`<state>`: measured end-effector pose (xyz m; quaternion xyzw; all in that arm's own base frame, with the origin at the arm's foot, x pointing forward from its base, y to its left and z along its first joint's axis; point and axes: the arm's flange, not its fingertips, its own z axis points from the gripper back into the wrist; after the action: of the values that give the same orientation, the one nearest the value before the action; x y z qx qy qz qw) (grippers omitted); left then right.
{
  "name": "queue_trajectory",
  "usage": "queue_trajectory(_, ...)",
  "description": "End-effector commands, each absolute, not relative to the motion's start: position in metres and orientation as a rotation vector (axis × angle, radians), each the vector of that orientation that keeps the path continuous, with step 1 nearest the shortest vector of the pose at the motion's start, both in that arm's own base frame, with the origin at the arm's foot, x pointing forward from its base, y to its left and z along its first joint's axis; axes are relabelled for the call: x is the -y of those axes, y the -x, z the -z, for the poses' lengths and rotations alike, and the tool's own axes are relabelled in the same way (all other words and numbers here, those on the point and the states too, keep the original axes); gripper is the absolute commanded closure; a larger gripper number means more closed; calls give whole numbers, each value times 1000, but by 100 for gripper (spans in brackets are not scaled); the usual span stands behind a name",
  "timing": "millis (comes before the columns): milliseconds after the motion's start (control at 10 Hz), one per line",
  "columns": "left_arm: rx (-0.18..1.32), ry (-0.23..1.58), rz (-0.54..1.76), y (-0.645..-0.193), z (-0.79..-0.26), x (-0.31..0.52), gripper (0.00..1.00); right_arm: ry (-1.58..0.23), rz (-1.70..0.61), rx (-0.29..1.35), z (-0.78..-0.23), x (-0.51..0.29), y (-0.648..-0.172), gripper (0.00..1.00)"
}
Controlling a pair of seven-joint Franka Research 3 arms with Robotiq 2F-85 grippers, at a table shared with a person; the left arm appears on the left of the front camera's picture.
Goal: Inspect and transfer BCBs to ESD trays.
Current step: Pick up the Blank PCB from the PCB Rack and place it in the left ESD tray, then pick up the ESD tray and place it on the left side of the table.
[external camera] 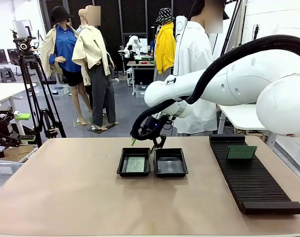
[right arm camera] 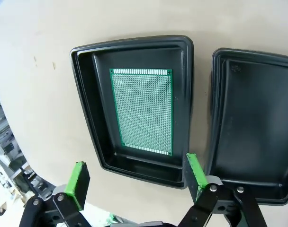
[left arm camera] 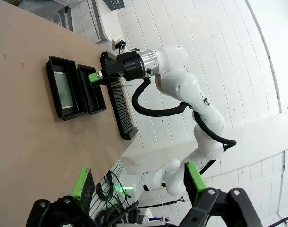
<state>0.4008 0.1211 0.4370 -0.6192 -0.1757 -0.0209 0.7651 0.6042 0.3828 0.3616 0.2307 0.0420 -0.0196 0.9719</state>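
Two black ESD trays lie side by side mid-table. The left tray (external camera: 121, 168) (right arm camera: 85, 94) holds one green BCB (external camera: 135, 164) (right arm camera: 142, 111) lying flat. The right tray (external camera: 170, 163) (right arm camera: 253, 142) has nothing in it. My right gripper (external camera: 146, 142) (right arm camera: 137, 182) hovers open just above the trays' far side, over the tray with the board, nothing between its fingers. Another BCB (external camera: 241, 152) stands in the slotted rack (external camera: 251, 173). My left gripper (left arm camera: 138, 189) is open and empty, high and far from the trays (left arm camera: 63, 87), with a side-on look at the right gripper (left arm camera: 94, 78).
The long black ribbed rack runs along the table's right side. A person in a white coat (external camera: 197, 59) stands beyond the far edge. A tripod (external camera: 34, 94) stands off the table at far left. Bare tabletop (external camera: 56, 187) spreads left and in front of the trays.
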Motion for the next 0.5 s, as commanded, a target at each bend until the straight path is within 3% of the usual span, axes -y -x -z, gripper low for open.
queue_trajectory(0,384,1341,49,-400,-438,-123,0,-483,41,-76,-363,-383,-606,0)
queue_trajectory(400,384,1341,49,-400,-438,-123,0,-483,41,-76,-363,-383,-606,0)
